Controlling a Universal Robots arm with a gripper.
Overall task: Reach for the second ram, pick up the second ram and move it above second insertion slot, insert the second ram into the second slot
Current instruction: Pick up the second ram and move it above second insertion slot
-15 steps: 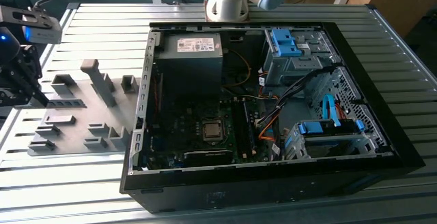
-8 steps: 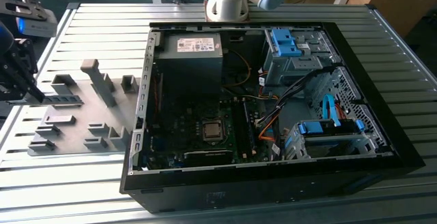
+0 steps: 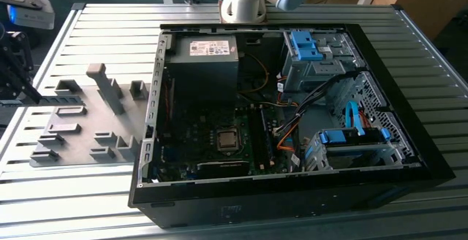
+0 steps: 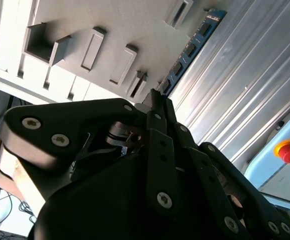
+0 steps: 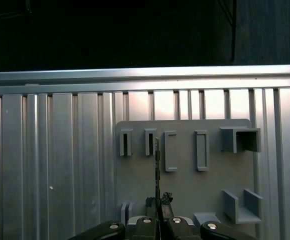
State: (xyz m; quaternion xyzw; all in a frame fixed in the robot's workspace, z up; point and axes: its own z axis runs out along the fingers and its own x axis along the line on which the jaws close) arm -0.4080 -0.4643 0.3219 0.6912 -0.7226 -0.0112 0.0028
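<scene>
While hanging over the grey holder plate (image 5: 185, 190), the hand (image 4: 156, 98), closed, is gripping the second ram (image 4: 191, 49) near its middle

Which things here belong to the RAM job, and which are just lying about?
Job: the second ram, clamped in the gripper; the open computer case.
Lying about: grey fixture plate, slatted table, red button.

Bright glare streaked the ribbed tabletop (image 3: 424, 37), computer case (image 3: 292, 207) was dim inside, the near gripper (image 4: 157, 100) looked dark and soft
</scene>
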